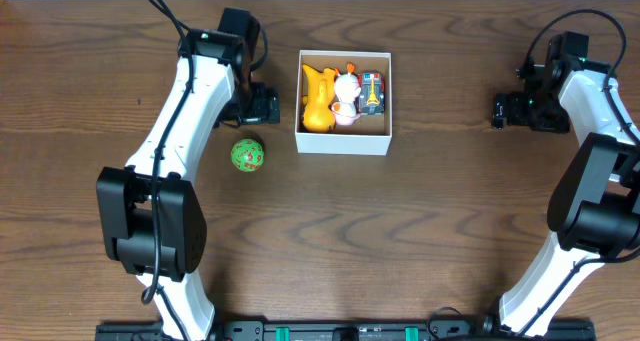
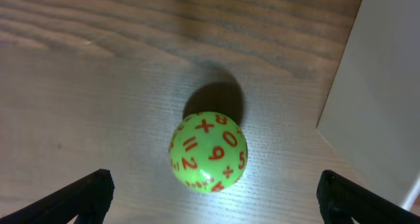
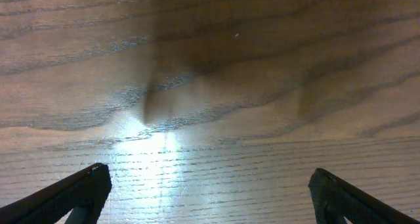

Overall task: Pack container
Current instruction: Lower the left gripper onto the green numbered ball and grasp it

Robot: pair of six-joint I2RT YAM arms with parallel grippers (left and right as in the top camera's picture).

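Green ball (image 2: 209, 152) (smooth, likely to roll) lies under the wide-open left end effector (image 2: 216, 204), near the light, stiff mid-counter container (image 1: 342, 142), probably best gripped by a wall; right end effector (image 3: 207, 198) is wide open and empty.

The left gripper (image 2: 213, 201) gapes wide, its dark fingers (image 2: 85, 198) at the lower corners of the view, touching nothing. Just ahead and midway between them a ball (image 2: 209, 152) rests on the table (image 2: 98, 86), clear of both fingers. It is green, with orange digits and signs. Its shadow falls beyond it. The container (image 2: 380, 86) shows as a white wall on the gripper's right, near the ball but apart.
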